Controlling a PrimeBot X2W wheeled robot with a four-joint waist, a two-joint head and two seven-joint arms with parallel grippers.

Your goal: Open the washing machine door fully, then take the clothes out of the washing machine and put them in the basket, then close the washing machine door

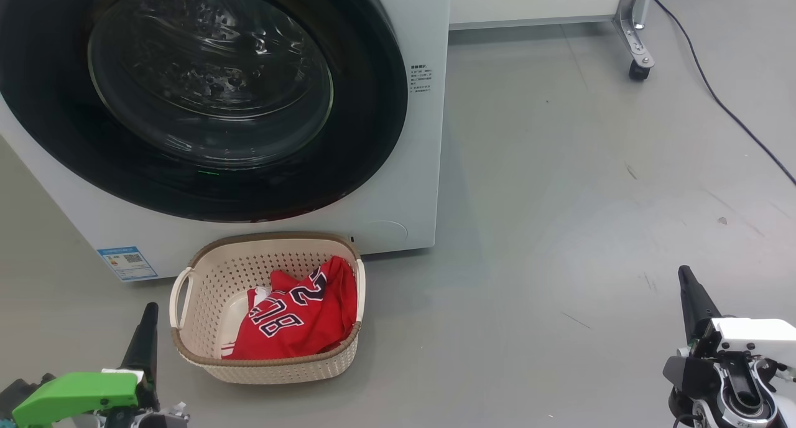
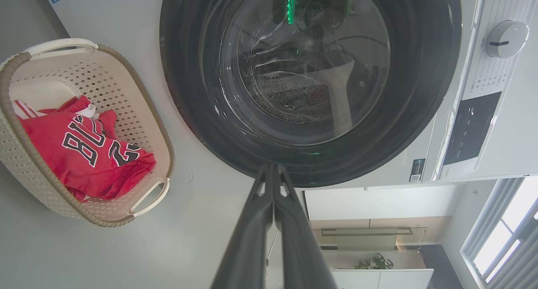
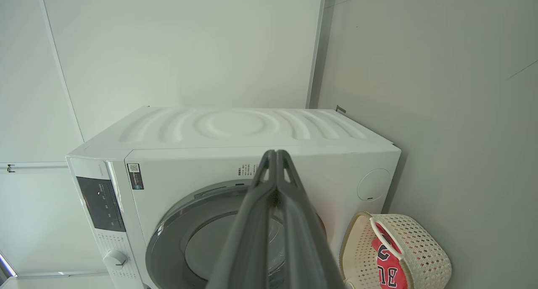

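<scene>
- Big white washing machine (image 1: 426, 167), smooth boxy panels, standing on the grey floor (image 1: 559, 229).
- Its washing machine door (image 1: 205, 98) — wide glossy black rim, bulging clear glass — sits shut, flush with the front.
- Cream perforated basket (image 1: 280, 369), brown woven-look rim, on the floor just below that door.
- Red clothes (image 1: 305, 319) crumpled inside, numbered jersey on top.
- Down low, left pincer (image 1: 150, 313) and right pincer (image 1: 687, 279) — slim dark fingers pressed together, holding nothing.

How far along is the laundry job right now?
Done: the clothes lie in the basket, and the washing machine door sits shut against the washing machine; no red shows through its glass. In hand: nothing; the left claw and right claw are shut and empty, clear of the door. Left: nothing apparent.
</scene>
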